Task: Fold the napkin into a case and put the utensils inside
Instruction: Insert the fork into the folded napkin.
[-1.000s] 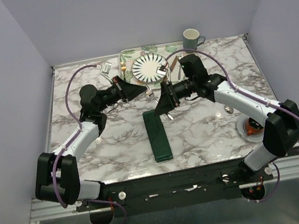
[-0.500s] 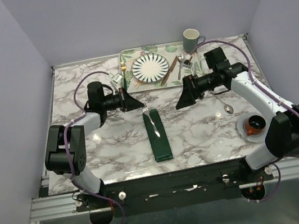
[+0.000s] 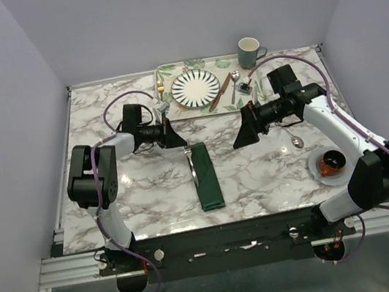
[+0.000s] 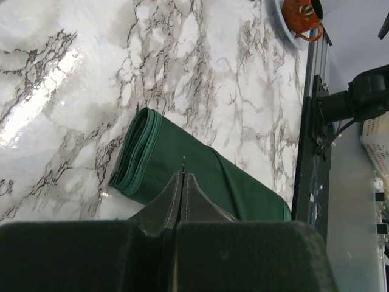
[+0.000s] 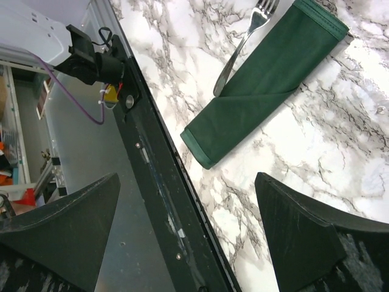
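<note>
The napkin lies folded into a narrow dark green case in the middle of the table, also in the left wrist view and the right wrist view. A fork hangs slanted over the case, handle free, tines sticking out at the far end. My left gripper is shut on the fork's tined end, just above the case's far end. My right gripper hangs open and empty to the right of the case. A gold fork, a brown knife and a spoon lie by the striped plate.
The plate sits on a leaf-patterned tray at the back, with a teal mug beside it. Another spoon lies on the marble at right. A saucer with a brown cup stands near the right front edge.
My right gripper opened, left the fork with my left gripper and drew back to the right. My left gripper, still shut, swung down toward the case's far end.
</note>
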`<state>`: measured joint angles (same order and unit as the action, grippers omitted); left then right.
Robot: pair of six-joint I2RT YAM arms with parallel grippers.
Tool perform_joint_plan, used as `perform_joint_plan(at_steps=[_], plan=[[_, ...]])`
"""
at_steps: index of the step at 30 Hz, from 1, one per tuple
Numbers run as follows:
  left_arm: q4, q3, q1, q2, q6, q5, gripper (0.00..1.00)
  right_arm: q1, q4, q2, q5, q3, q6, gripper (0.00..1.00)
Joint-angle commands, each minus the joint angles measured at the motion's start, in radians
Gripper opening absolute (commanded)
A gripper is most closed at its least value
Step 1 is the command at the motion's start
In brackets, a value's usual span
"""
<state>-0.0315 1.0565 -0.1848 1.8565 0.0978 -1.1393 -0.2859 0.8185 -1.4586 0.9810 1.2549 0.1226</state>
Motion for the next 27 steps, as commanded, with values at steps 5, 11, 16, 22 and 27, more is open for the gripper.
perform_joint_plan(at_steps=[5,11,16,22,27], plan=[[-0.103,-0.006,0.002,0.056,0.003,-0.023,0.00,0.002,0.027,-0.005,0.005,0.017,0.015,1.00],[-0.255,-0.012,0.001,0.098,0.123,-0.040,0.00,0.002,0.025,-0.011,0.015,0.015,0.014,1.00],[-0.295,-0.007,-0.002,0.127,0.143,-0.045,0.00,0.002,0.025,-0.013,0.018,0.018,0.014,1.00],[-0.318,-0.041,-0.015,0.127,0.158,-0.063,0.00,0.002,0.027,-0.006,0.016,0.015,0.015,1.00],[-0.370,-0.098,-0.027,0.109,0.192,-0.066,0.00,0.002,0.030,-0.008,0.018,0.012,0.015,1.00]])
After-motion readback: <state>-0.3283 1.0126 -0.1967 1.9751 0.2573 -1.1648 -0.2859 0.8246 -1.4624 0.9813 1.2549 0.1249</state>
